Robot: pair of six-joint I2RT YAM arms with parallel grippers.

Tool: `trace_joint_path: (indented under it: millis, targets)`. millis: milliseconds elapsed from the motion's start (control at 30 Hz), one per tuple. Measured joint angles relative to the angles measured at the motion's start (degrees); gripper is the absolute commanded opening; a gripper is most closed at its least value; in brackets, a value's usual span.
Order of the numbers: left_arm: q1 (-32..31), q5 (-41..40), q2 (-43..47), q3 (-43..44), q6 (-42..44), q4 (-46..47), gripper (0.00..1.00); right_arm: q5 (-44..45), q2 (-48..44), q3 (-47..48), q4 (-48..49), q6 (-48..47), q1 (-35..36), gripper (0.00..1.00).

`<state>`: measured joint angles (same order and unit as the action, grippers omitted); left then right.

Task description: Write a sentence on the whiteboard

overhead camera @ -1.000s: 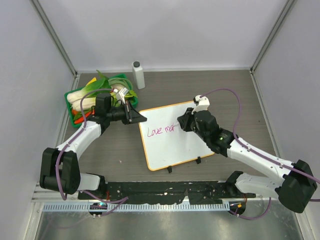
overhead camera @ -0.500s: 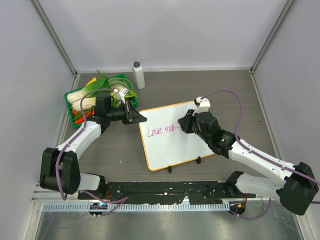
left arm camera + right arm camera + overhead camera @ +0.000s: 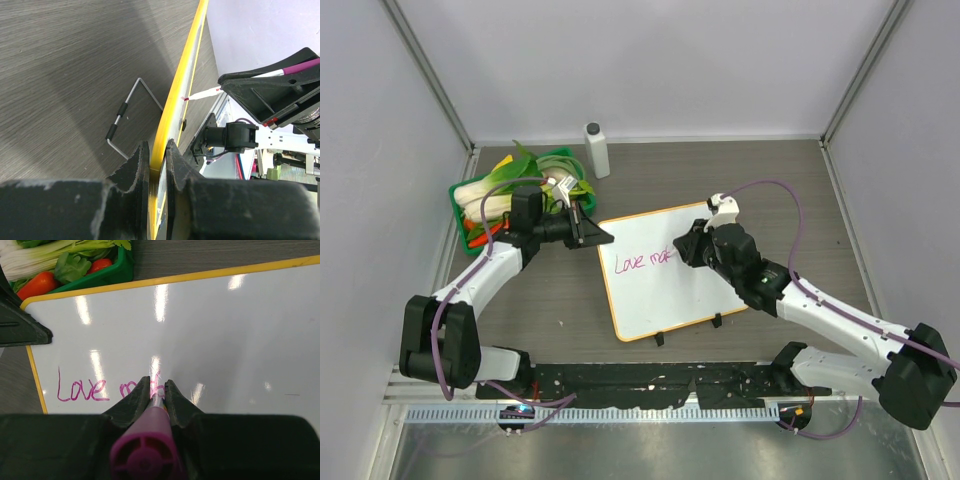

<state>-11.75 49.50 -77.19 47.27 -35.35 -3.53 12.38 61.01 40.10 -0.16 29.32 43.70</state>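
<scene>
Right gripper (image 3: 157,389) shifted slightly — marker (image 3: 145,452) on whiteboard (image 3: 240,330).

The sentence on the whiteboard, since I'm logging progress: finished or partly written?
Partly: the sentence reads "Love" plus a started second word; the right tool holds a marker there.

the whiteboard (image 3: 660,295) stands tilted on the table (image 3: 770,180), tray (image 3: 112,274) off its far-left corner, bottle (image 3: 597,150) farther back.

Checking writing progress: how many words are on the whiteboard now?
2. "Love" lies near the whiteboard's left edge; a second, unfinished word beginning with "m" follows on its right, partly hidden by the right claw and its marker.
</scene>
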Motion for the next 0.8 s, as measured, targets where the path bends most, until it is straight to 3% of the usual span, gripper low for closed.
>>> trace_joint_path:
  millis: [800]
  targets:
    - [-0.1, -0.1, 0.0, 0.0, 0.0, 0.0, 0.00, 0.8, -1.5, -1.5, -0.5, 0.5, 0.0, 0.01]
